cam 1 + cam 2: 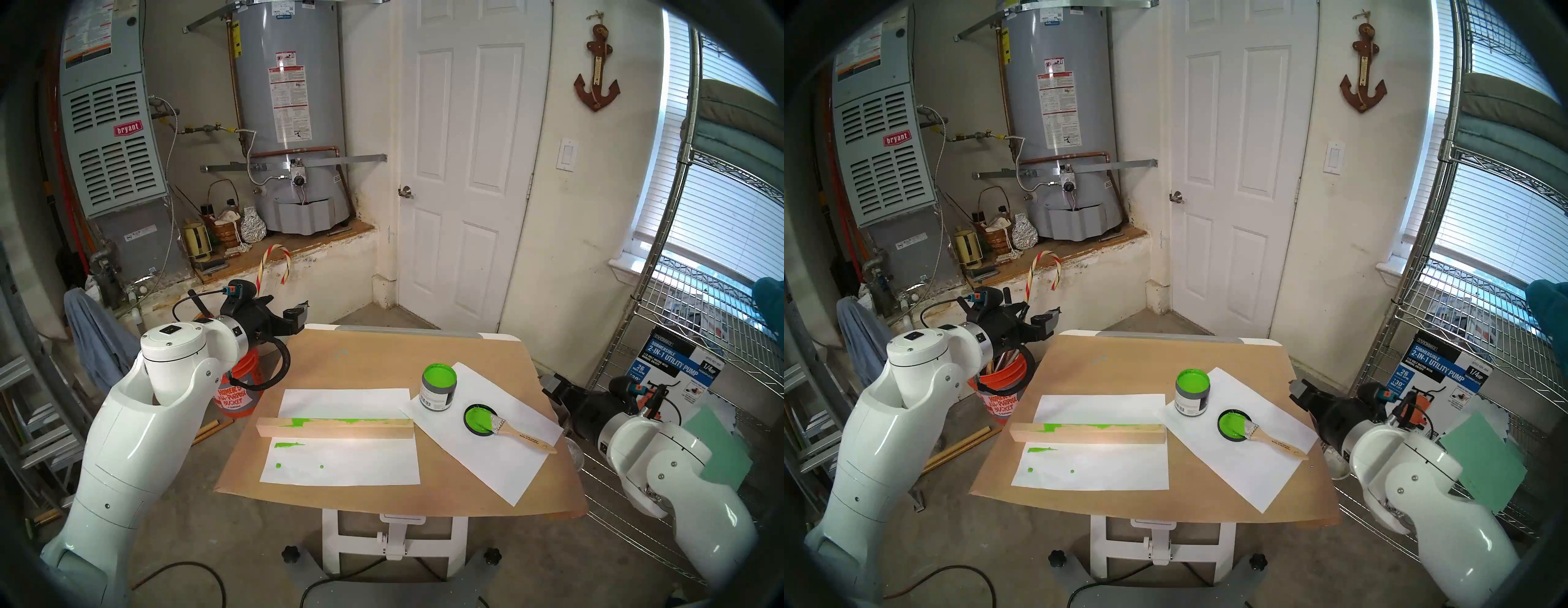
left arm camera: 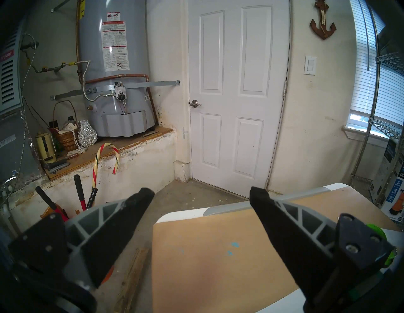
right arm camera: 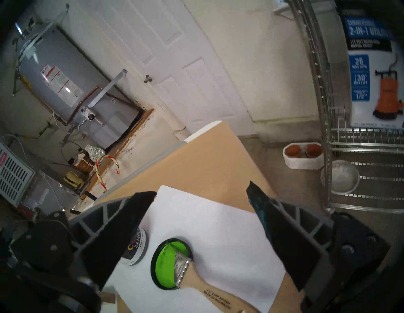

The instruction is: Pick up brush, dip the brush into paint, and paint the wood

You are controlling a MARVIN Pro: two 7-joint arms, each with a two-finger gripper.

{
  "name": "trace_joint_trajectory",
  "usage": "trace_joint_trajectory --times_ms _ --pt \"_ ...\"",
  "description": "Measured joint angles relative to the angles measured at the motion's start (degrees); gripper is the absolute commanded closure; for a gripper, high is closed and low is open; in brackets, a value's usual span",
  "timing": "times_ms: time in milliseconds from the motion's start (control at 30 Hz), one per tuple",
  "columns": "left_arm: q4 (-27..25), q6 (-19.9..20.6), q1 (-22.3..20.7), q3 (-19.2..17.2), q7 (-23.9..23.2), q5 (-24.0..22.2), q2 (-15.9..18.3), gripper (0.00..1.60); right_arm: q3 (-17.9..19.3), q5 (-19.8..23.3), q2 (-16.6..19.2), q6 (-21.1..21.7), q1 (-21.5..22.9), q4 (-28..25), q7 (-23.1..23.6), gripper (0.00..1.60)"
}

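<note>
Now the brush lies on a white paper sheet, its green bristles resting on the black lid, free of both grippers. Just beside the lid stands the paint can, uncovered. The wood lies well to the left on another sheet. The right gripper hangs off the table's right edge, jaws wide apart and empty. The left gripper is also wide apart, empty, near the table's far left corner.
</note>
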Motion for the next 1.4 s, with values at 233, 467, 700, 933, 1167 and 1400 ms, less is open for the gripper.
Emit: trace_joint_trajectory --times_ms 233,467,700,933,1167,1400 --pt "0.0 0.0 0.0 0.0 0.0 0.0 0.0 0.0 4.8 7.1 -2.87 3.06 -4.76 -2.23 2.07 0.0" --pt "-0.03 0.0 0.0 -0.01 0.0 0.0 0.0 0.0 11.98 10.58 -5.41 10.04 -10.23 -4.12 4.32 0.0" --pt "-0.05 0.0 0.01 -0.03 0.0 -0.01 0.0 0.0 17.94 11.11 -8.83 16.75 -15.5 -6.08 7.41 0.0" --pt "-0.06 0.01 0.03 -0.04 0.0 -0.01 0.0 0.0 20.29 10.31 -10.81 18.66 -19.49 -6.57 11.59 0.0" --pt "-0.07 0.01 0.04 -0.05 0.01 -0.01 0.0 0.0 18.98 7.91 -12.06 17.97 -20.5 -6.1 13.72 0.0" --pt "-0.08 0.01 0.04 -0.05 0.01 -0.01 0.0 0.0 15.31 6.06 -12.37 16.55 -19.29 -5.04 13.2 0.0"
